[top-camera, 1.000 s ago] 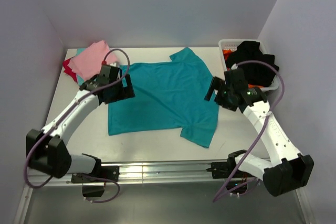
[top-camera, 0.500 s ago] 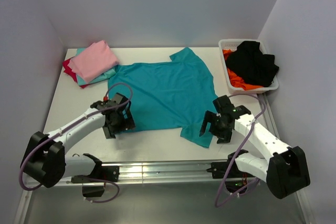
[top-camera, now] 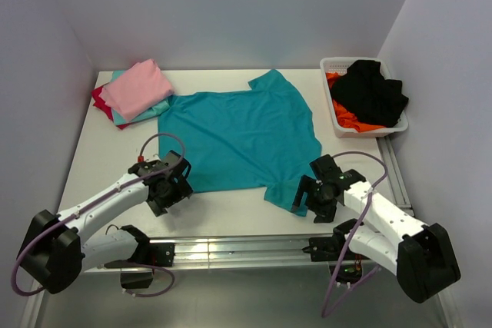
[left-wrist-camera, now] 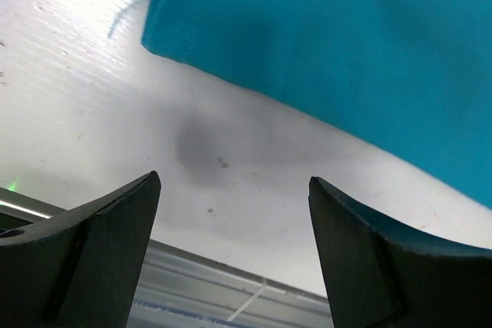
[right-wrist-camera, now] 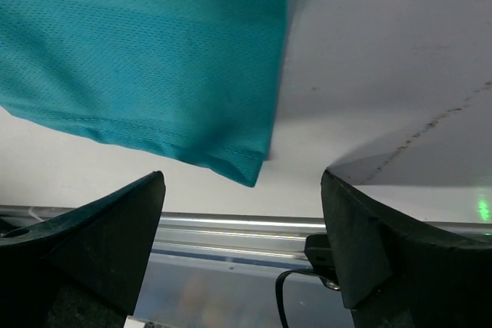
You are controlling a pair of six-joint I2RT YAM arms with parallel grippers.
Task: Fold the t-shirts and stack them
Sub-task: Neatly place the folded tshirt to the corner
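I count four t-shirts: one spread teal t-shirt (top-camera: 238,132), plus one pink t-shirt (top-camera: 138,87), one lighter teal t-shirt (top-camera: 157,107) and one red t-shirt (top-camera: 100,99), stacked. One basket (top-camera: 360,130) with two garments: black garment (top-camera: 373,94), orange garment (top-camera: 350,119). My two claws: left claw (left-wrist-camera: 232,182), right claw (right-wrist-camera: 242,177).

There is no text, label, brand name, number or sign that can be read in any of the three views.
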